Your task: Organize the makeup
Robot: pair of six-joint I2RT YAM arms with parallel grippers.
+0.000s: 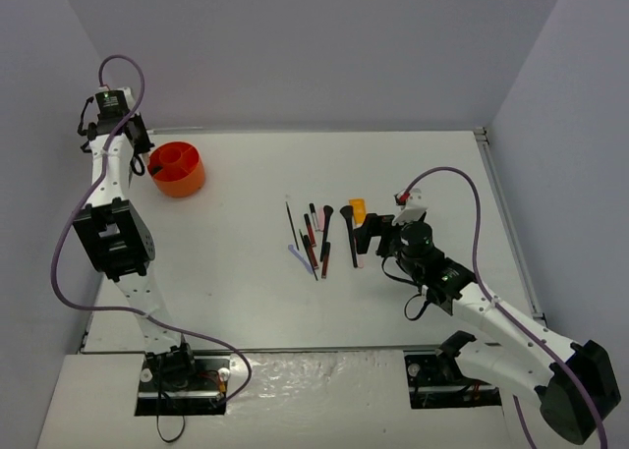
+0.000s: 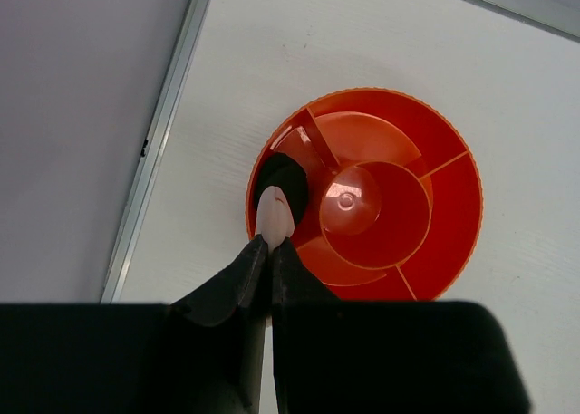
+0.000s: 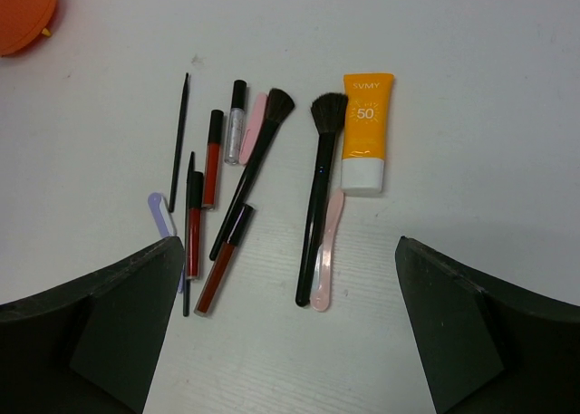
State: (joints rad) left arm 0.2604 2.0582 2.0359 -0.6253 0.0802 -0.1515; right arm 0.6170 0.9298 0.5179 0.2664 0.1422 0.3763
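Note:
My left gripper (image 2: 270, 244) is shut on a pale pink spatula. It holds this over a left outer compartment of the orange round holder (image 2: 453, 206), which stands at the back left (image 1: 178, 168). The rest of the makeup lies mid-table (image 1: 314, 238): an orange-white tube (image 3: 366, 133), two black brushes (image 3: 317, 197), a pink spatula (image 3: 326, 251), red gloss tubes (image 3: 212, 160), a lilac stick (image 3: 161, 213) and a thin black pencil (image 3: 179, 129). My right gripper (image 3: 290, 251) is open and empty, just to the right of the brushes (image 1: 369, 235).
A metal rail runs along the table's left edge (image 2: 159, 133) and another along the right edge (image 1: 506, 213). Grey walls close in the back and both sides. The holder's rim shows at the top left of the right wrist view (image 3: 23, 15).

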